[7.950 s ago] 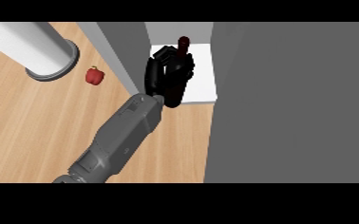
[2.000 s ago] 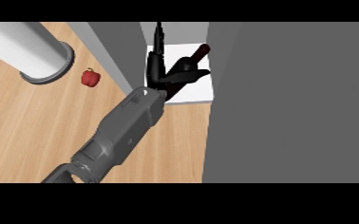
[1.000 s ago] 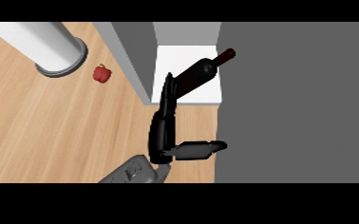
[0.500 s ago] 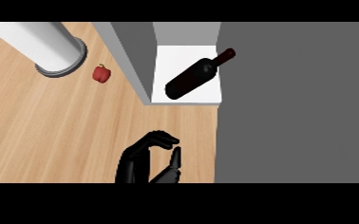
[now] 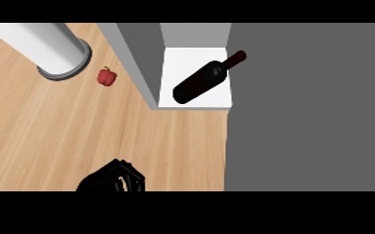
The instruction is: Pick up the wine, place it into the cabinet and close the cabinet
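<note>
One wine bottle (image 5: 201, 82) lies in one cabinet (image 5: 139, 62), one red pepper (image 5: 107, 77) sits on the tabletop (image 5: 66, 129), and one left robot hand (image 5: 113, 179) sits low, open or closed impossible to tell.

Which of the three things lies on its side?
The wine bottle, on the white cabinet floor with its neck to the upper right. The grey cylinder stands on the counter; the red pepper sits near it.

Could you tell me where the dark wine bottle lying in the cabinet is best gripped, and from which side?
Probably round the wide body of the dark wine bottle, coming over the open front edge of the white shelf: it lies on its side, base nearest that edge, thin neck pointing away.
</note>
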Motion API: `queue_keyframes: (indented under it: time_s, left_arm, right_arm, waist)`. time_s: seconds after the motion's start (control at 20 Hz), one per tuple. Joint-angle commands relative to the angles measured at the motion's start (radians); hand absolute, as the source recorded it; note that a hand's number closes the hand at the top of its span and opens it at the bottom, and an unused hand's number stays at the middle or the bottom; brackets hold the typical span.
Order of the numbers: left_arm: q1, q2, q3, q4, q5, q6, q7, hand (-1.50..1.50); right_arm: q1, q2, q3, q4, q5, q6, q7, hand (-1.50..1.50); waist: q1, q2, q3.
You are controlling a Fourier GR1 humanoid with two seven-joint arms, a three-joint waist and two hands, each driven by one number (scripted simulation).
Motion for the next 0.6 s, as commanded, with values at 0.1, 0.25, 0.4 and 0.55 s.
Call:
queue_keyframes:
  time_s: [0.1, 0.25, 0.4, 0.55]
  left_arm:
    - [0.072, 0.135, 0.118, -0.035, 0.050, -0.106, -0.019, 1.50]
    - [0.194, 0.238, 0.182, -0.144, 0.090, -0.175, -0.064, 1.50]
    - [0.211, 0.241, 0.232, -0.148, 0.101, -0.158, -0.068, 1.50]
    - [0.267, 0.300, 0.328, -0.119, 0.185, -0.281, -0.103, 1.50]
  right_arm:
    - [0.096, -0.014, 0.164, -0.081, -0.092, 0.075, 0.068, 1.50]
    - [0.110, 0.009, 0.225, -0.089, -0.046, 0.082, 0.062, 1.50]
    - [0.175, 0.027, 0.359, -0.203, -0.013, 0.096, 0.087, 1.50]
    - [0.078, 0.039, 0.452, -0.213, 0.045, 0.071, 0.115, 1.50]
  waist:
    - [-0.002, 0.002, -0.001]
    - [0.009, 0.000, -0.001]
    - [0.000, -0.005, -0.001]
    - [0.016, -0.007, -0.003]
